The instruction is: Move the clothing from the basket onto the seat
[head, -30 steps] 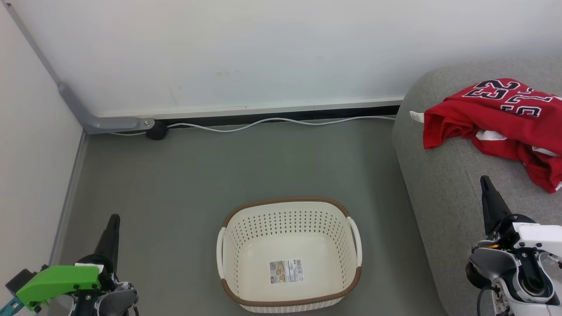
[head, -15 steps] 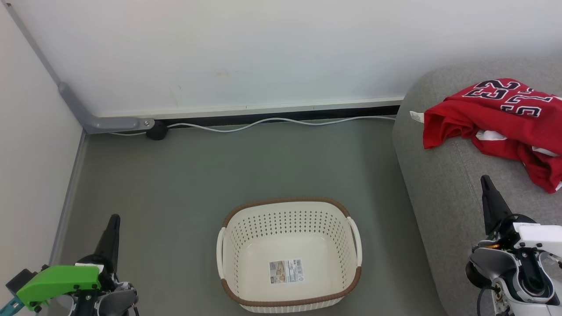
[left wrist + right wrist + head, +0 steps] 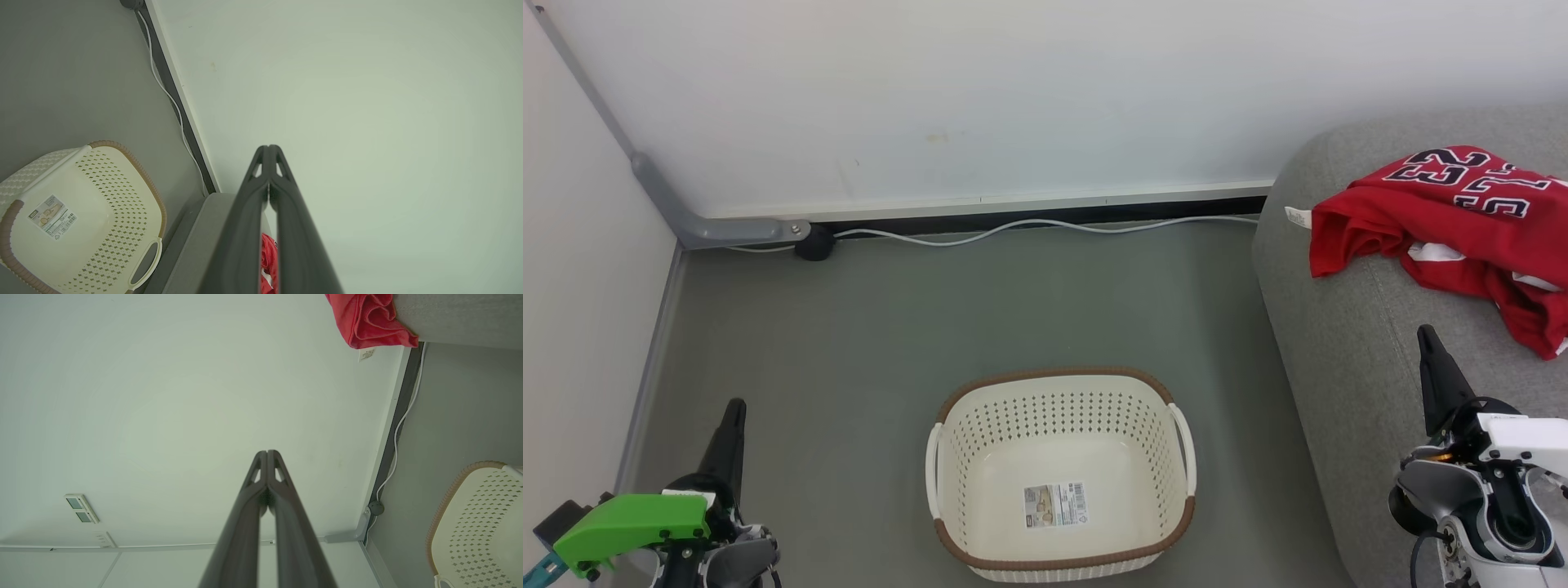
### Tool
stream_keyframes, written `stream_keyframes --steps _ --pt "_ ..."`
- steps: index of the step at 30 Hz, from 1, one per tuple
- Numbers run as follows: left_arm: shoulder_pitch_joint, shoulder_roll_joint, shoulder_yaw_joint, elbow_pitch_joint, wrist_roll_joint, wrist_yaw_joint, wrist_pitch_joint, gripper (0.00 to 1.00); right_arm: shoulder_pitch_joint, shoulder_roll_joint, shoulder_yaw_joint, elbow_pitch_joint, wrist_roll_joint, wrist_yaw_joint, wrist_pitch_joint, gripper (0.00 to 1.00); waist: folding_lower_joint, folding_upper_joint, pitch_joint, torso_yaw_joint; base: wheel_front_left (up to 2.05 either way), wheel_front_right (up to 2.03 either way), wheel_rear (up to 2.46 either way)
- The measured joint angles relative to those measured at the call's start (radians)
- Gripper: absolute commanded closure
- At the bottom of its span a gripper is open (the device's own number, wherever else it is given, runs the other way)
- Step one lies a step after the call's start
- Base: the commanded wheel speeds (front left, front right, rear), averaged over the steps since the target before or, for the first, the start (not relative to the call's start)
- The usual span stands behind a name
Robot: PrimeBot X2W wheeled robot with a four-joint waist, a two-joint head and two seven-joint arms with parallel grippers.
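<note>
Clothing (image 3: 1462, 220): red heap, crumpled, lying on top of the seat (image 3: 1339, 343) at far right; black numerals with white edges face up, white patches show among the folds, small white tag at its left edge. Seat is grey fabric with a rounded end, running along the right side. Basket (image 3: 1054, 374) stands on the grey floor (image 3: 915, 327) just left of the seat, near centre, upright, with a printed label (image 3: 1055, 504) on its inner bottom. Left gripper (image 3: 737, 406) at near left over the floor, well apart from the basket; its fingers are pressed together with nothing between them. Right gripper (image 3: 1423, 333) at near right over the seat, short of the clothing; its fingers are likewise pressed together, gripping nothing. White cable (image 3: 1029, 226) runs along the foot of the far wall (image 3: 1013, 98).
</note>
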Motion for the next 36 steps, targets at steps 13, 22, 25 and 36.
stream_keyframes --steps 13,22,25,36 --pt "-0.001 0.0 0.001 0.0 0.0 0.0 0.0 1.0 0.0 0.0 -0.001 0.0 0.0 0.0 0.0 1.0 0.0 0.0 0.0 0.0 0.0 0.0 0.0" --pt "-0.002 0.0 0.001 0.0 0.0 0.0 0.0 1.0 0.0 0.001 -0.002 0.0 0.0 0.0 0.0 1.0 0.0 0.0 0.0 0.0 0.0 0.0 0.0" --pt "-0.002 0.0 0.001 0.0 0.0 0.0 0.0 1.0 0.0 0.001 -0.002 0.0 0.0 0.0 0.003 1.0 0.0 0.0 0.0 0.0 0.0 0.0 0.0" --pt "-0.002 -0.001 0.002 0.0 0.0 0.0 0.0 1.0 0.0 0.001 -0.002 -0.001 0.0 0.0 0.003 1.0 0.0 0.0 0.0 0.0 0.0 0.0 0.0"
